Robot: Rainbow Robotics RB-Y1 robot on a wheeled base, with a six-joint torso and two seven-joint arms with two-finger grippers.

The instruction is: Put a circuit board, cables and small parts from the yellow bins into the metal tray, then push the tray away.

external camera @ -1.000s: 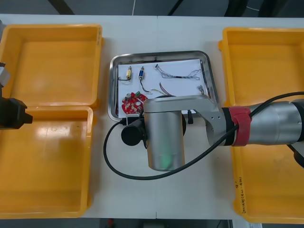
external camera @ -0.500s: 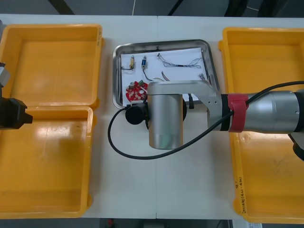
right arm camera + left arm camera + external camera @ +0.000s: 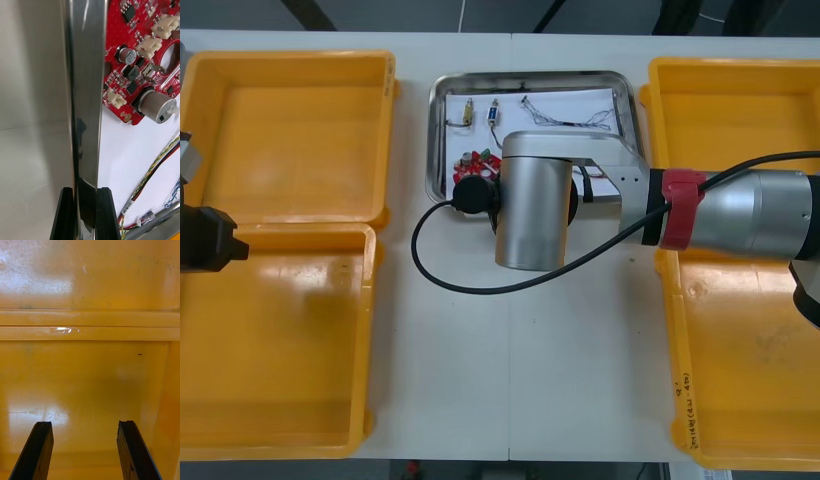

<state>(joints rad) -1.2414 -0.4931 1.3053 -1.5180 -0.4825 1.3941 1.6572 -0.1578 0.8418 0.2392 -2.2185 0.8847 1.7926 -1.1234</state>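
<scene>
ASSEMBLY LINE: The robot's right arm (image 3: 740,215) reaches in from its own right across the light counter (image 3: 510,400). Its wrist sits above the near edge of the metal tray (image 3: 532,76). The tray lies at the far side of the counter, between the yellow bins (image 3: 290,135) that flank it two to a side.

Seen from the wrist, the right pincer (image 3: 86,192) is clenched on the tray's near wall. One black finger (image 3: 66,213) stands outside the shiny rim and the other inside, with the metal held between them.

On the tray's white lining, a round red circuit board (image 3: 137,52) lies just beside the gripped wall. A twisted red and yellow cable (image 3: 152,178) runs over the lining between the board and the fingers. A strand of blue cable (image 3: 174,195) shows just beyond it.

From above, two small metal parts (image 3: 467,112) lie side by side in the tray's far left area. Thin cables (image 3: 570,118) stretch across its far right area.

At the robot's left, the left pincer (image 3: 85,424) hangs released. Its fingers are well apart over the floor of a bin, close to the ridge where the two left bins meet.
</scene>
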